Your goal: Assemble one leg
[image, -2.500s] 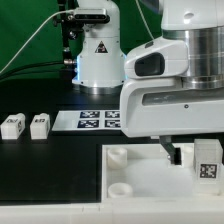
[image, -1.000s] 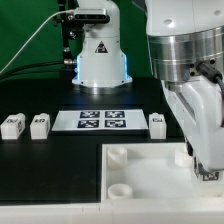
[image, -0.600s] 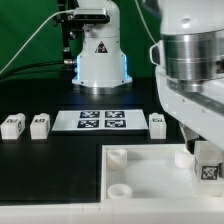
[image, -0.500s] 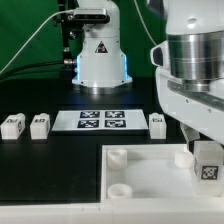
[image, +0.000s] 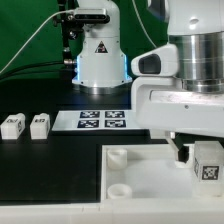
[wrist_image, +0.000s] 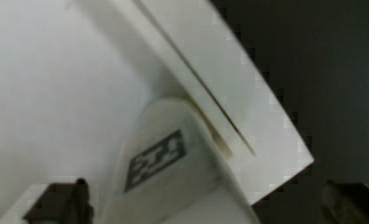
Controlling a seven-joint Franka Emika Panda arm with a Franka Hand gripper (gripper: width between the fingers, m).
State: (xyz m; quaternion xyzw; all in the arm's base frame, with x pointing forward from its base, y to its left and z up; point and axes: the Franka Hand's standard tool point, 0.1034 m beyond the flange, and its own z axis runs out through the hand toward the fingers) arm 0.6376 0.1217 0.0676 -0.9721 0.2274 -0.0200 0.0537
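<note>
One leg (image: 207, 160) sits under your tool (image: 182, 152), grip state undeterminable; light, rigid, slick plastic—grasp its flat sides.

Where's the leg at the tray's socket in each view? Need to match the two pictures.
Exterior view: the leg stands at the picture's right edge, on the tray, below the arm.
Wrist view: the leg sits low in the picture, tag facing the camera.
Shared landmark: the leg's black-and-white tag, against the tray's white wall.
</note>
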